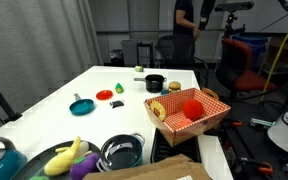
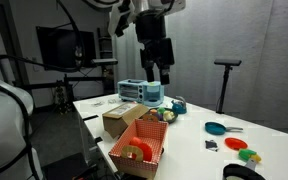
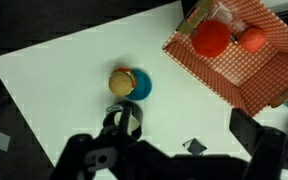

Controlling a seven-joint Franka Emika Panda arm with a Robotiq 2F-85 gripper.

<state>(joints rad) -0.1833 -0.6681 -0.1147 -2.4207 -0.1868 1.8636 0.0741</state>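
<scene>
My gripper (image 2: 160, 72) hangs high above the white table (image 1: 104, 80), open and empty. In the wrist view its dark fingers (image 3: 174, 155) frame the bottom edge. Below it are a black pot (image 3: 125, 119), a blue dish with a round yellow-brown item (image 3: 130, 84), and a small black square (image 3: 194, 147). A red-checkered basket (image 3: 266, 62) at the upper right holds a red round thing (image 3: 211, 38) and an orange one (image 3: 252, 39). The basket also shows in both exterior views (image 1: 212, 117) (image 2: 134, 158).
A teal pan (image 1: 81, 106), red and green pieces (image 1: 105, 95), a dark bowl (image 1: 121, 152), yellow and purple toys (image 1: 69, 158) and a cardboard box (image 2: 119, 120) are on the table. A person (image 1: 185, 25) and office chairs (image 1: 246, 65) stand beyond the far edge.
</scene>
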